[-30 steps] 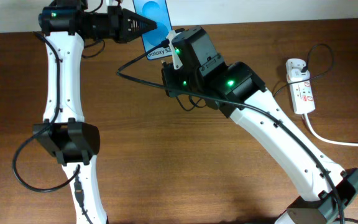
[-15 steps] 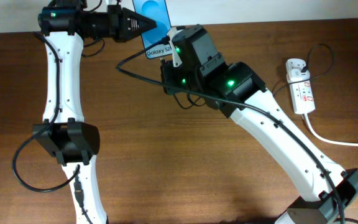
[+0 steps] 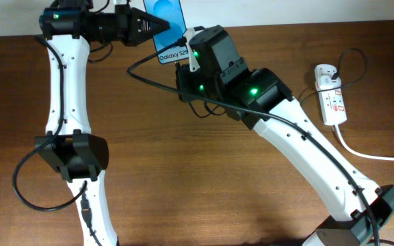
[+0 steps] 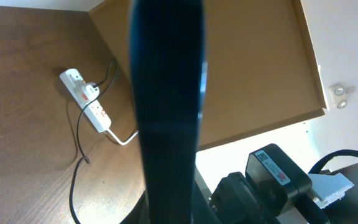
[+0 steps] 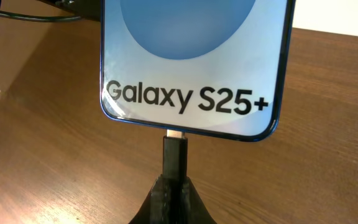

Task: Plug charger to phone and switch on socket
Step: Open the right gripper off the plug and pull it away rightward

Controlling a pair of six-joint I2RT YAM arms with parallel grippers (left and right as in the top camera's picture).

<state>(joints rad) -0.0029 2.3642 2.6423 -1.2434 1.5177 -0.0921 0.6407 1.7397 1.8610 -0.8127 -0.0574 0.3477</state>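
The phone (image 3: 167, 20) with its blue screen and "Galaxy S25+" text is held at the table's far edge by my left gripper (image 3: 157, 26), shut on it. In the left wrist view the phone (image 4: 166, 106) shows edge-on as a dark bar. My right gripper (image 5: 174, 186) is shut on the charger's black connector (image 5: 174, 155), whose metal tip touches the phone's bottom edge (image 5: 191, 68). The thin black charger cable (image 3: 156, 83) runs over my right arm. The white socket (image 3: 331, 101) lies at the right with a white plug in it; it also shows in the left wrist view (image 4: 87, 101).
A thick white cord (image 3: 368, 156) leaves the socket toward the right edge. My right arm (image 3: 299, 143) crosses the table's middle. A white wall lies beyond the far table edge (image 3: 286, 26).
The phone and my left gripper have shifted slightly left and up. The right gripper has followed with the connector at the phone's bottom edge.
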